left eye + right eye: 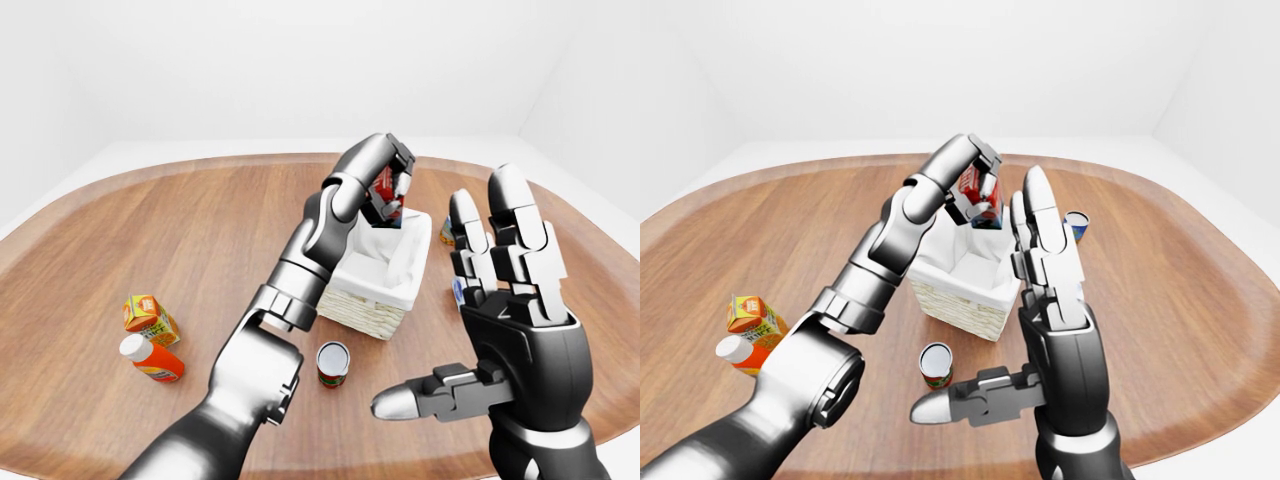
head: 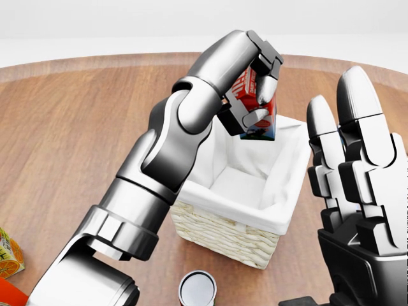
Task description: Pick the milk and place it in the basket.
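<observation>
Head view, from left to right: the left hand [image 2: 255, 95] has its fingers wrapped tight around the milk [image 2: 254, 102], holding it over the basket [image 2: 223, 229] so it can drop in. The right hand [image 2: 360, 191] waits beside, fingers straight and close together, holding nothing.

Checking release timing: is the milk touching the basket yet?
Apart. In the head view the milk hangs in the left hand, its bottom edge above the basket lining, white cloth showing below it.
</observation>
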Controlling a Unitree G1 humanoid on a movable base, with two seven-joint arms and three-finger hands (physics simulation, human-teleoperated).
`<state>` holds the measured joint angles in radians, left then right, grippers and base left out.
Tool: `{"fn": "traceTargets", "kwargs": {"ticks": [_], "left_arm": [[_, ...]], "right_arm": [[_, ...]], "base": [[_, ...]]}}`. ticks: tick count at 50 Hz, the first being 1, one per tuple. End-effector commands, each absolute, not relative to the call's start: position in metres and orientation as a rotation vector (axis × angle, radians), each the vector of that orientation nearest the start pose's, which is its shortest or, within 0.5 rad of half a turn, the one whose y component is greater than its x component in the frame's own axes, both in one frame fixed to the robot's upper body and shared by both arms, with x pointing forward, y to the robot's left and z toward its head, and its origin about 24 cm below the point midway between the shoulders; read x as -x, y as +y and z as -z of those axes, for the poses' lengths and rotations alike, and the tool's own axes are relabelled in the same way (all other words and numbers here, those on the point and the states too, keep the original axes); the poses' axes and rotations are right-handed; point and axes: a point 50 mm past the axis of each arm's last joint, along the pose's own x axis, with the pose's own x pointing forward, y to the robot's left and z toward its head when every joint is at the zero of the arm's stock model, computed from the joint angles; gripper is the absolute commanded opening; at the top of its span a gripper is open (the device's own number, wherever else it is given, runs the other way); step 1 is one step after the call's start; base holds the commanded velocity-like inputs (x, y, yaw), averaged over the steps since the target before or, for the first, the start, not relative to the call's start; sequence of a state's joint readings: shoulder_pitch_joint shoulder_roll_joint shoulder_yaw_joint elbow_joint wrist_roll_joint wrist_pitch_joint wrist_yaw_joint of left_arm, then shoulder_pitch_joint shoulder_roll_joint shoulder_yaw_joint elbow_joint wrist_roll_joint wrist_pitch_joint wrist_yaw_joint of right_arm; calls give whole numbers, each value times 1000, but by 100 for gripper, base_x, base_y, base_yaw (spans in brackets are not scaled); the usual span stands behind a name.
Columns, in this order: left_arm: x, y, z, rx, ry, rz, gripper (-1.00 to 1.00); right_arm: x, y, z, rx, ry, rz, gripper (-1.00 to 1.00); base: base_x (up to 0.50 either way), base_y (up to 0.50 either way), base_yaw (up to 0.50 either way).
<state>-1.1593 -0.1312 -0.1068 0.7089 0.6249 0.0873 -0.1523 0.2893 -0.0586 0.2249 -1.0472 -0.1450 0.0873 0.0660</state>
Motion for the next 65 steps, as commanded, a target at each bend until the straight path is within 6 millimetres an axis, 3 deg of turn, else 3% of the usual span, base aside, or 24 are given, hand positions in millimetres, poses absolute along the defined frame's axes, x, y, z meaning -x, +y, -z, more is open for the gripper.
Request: {"fn": "traceTargets", "kwargs": {"ticks": [1, 10, 23, 32, 37, 43, 57, 65], "left_arm": [[-383, -15, -226, -742, -366, 374, -100], [-390, -10, -206, -769, -288, 349, -100], [-393, -7, -198, -773, -256, 333, -100], [-392, -9, -204, -717, -299, 302, -100], [-392, -8, -191, -697, -294, 298, -100], [-392, -8, -190, -655, -327, 284, -100], [-389, -13, -169, -711, -303, 281, -100], [-392, -9, -168, -710, -285, 259, -100]], "right_arm": [[-142, -123, -201, 110, -668, -160, 100], [-143, -123, -201, 109, -669, -161, 100], [-143, -123, -202, 107, -672, -161, 100], [-142, -122, -200, 107, -662, -164, 100], [-144, -123, -199, 108, -656, -163, 100], [-143, -122, -199, 106, -656, -166, 100], [-142, -123, -200, 106, -663, -164, 100], [-143, -122, -199, 105, -655, -167, 100]], "base": [[0, 0, 0], [0, 0, 0], [0, 0, 0], [0, 0, 0], [0, 0, 0], [0, 0, 0], [0, 0, 0], [0, 0, 0]]}}
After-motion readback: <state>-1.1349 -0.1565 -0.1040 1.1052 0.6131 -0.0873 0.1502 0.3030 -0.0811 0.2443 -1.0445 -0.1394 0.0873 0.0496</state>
